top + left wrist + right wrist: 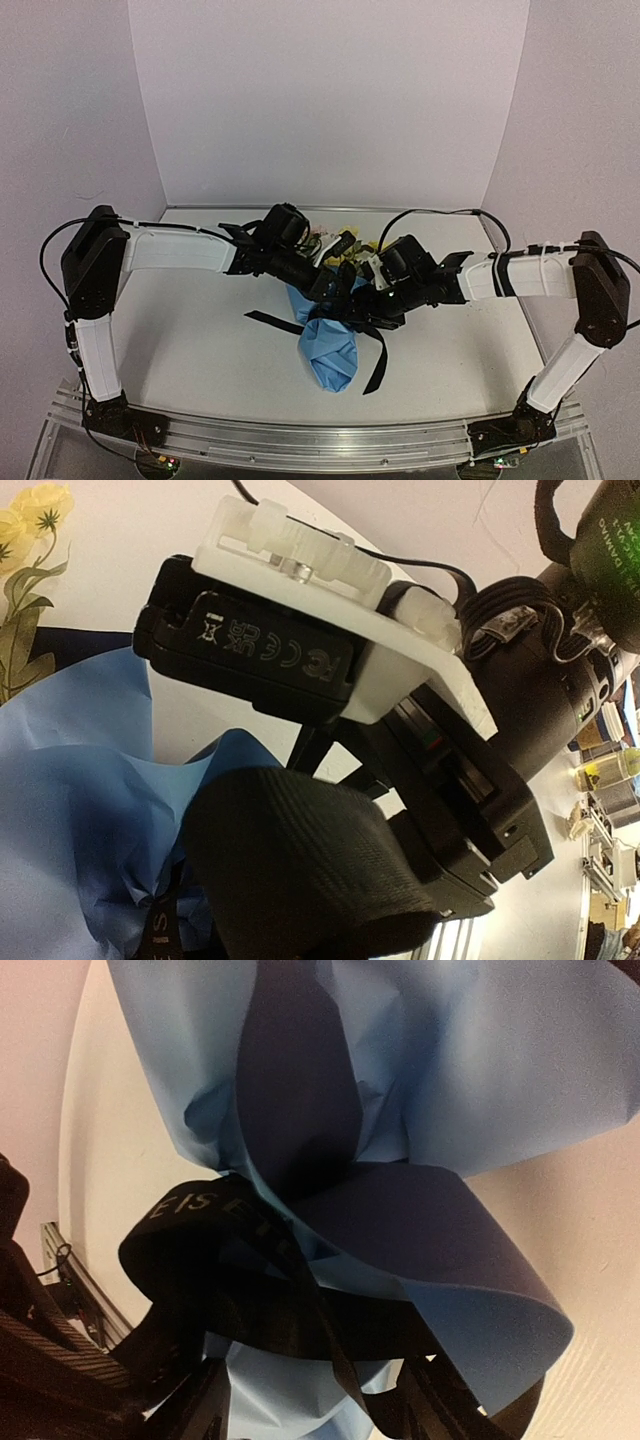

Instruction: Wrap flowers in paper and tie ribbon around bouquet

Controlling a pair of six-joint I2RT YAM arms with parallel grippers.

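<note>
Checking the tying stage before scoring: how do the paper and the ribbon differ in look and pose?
The paper is a broad sheet, light blue with a navy reverse; the ribbon is a narrow black strip with pale lettering. The paper is gathered into a cone; the ribbon loops around its pinched neck, tails trailing on the table at both sides. Both are thin and flexible.

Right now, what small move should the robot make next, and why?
Probably close the right gripper on the ribbon strand between its open jaws and draw it snug: the ribbon loops loosely around the paper cone's waist, its ends lie slack on the table, and no knot shows.
</note>
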